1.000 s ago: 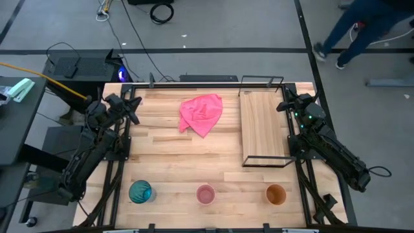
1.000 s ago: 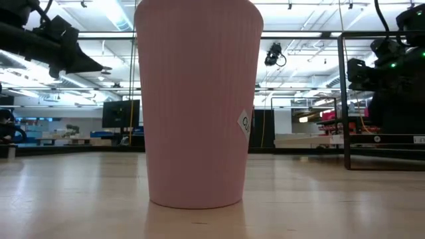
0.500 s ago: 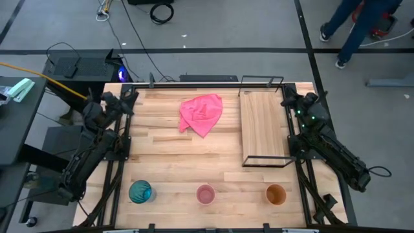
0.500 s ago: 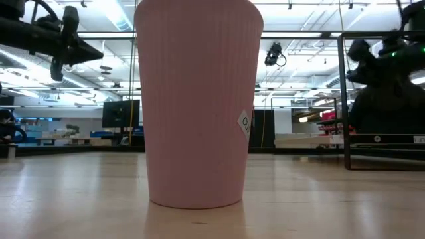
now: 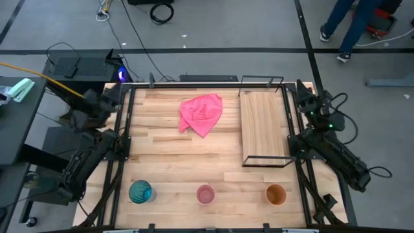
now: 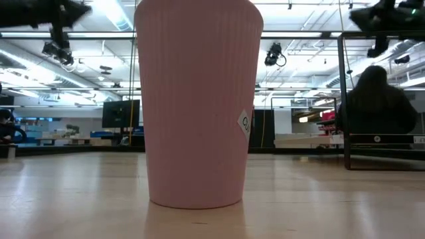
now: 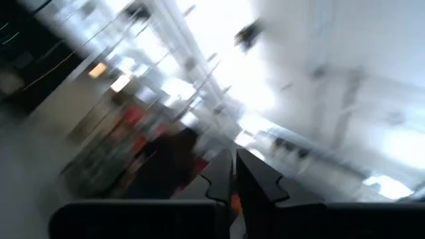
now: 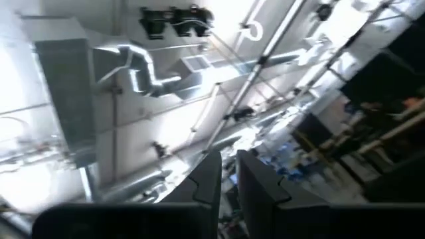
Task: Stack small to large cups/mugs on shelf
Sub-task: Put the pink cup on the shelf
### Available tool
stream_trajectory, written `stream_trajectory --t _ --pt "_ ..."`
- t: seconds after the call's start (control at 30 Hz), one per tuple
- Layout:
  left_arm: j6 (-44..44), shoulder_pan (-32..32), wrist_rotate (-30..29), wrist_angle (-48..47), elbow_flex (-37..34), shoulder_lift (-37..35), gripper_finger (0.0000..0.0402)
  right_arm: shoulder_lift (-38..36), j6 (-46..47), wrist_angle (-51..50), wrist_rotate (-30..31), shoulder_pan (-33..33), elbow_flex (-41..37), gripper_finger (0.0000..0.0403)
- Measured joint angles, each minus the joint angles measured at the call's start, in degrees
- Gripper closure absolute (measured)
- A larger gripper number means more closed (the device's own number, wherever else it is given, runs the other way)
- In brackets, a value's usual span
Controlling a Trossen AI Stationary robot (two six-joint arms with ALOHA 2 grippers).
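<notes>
Three cups stand upright on their bases along the table's near edge: the teal-blue cup (image 5: 140, 191) at left, the pink cup (image 5: 206, 194) in the middle, the orange cup (image 5: 276, 193) at right. The pink cup (image 6: 198, 99) fills the low view. The shelf (image 5: 264, 126) lies flat at the far right, with black wire frames at its ends. My left gripper (image 5: 97, 107) is raised beyond the table's far left edge, its fingers (image 7: 232, 182) shut and empty. My right gripper (image 5: 310, 103) is raised at the far right edge beside the shelf, its fingers (image 8: 229, 179) slightly open and empty.
A crumpled pink cloth (image 5: 202, 113) lies at the far middle of the tabletop, left of the shelf. The shelf's black frame (image 6: 345, 99) shows at the right of the low view. A person (image 5: 359, 26) walks on the floor beyond the table's far right corner.
My left gripper has drawn back toward the table's left edge and gone up, tipping upward. My right gripper has moved toward the right edge and up, also tipping upward. The cups, cloth and shelf have stayed put.
</notes>
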Motion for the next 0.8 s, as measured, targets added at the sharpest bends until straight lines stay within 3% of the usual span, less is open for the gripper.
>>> stream_trajectory --t 0.2,0.37,0.6,0.8 --pt "-4.05 0.0 0.01 17.11 0.09 -0.02 0.0389 3.07 -3.72 -3.6 -6.38 0.02 11.25 0.0347" --pt "-5.27 0.01 1.57 18.34 3.68 0.82 0.0387 8.63 -5.22 -15.91 -10.71 0.02 23.49 0.0347" --pt "-5.25 0.0 17.94 17.07 15.73 10.48 0.039 18.98 -4.66 -41.46 -26.83 0.02 40.58 0.0347" --pt "-4.51 0.02 27.67 8.16 27.39 19.8 0.0382 26.67 -6.38 -57.19 -40.12 0.02 54.3 0.0347"
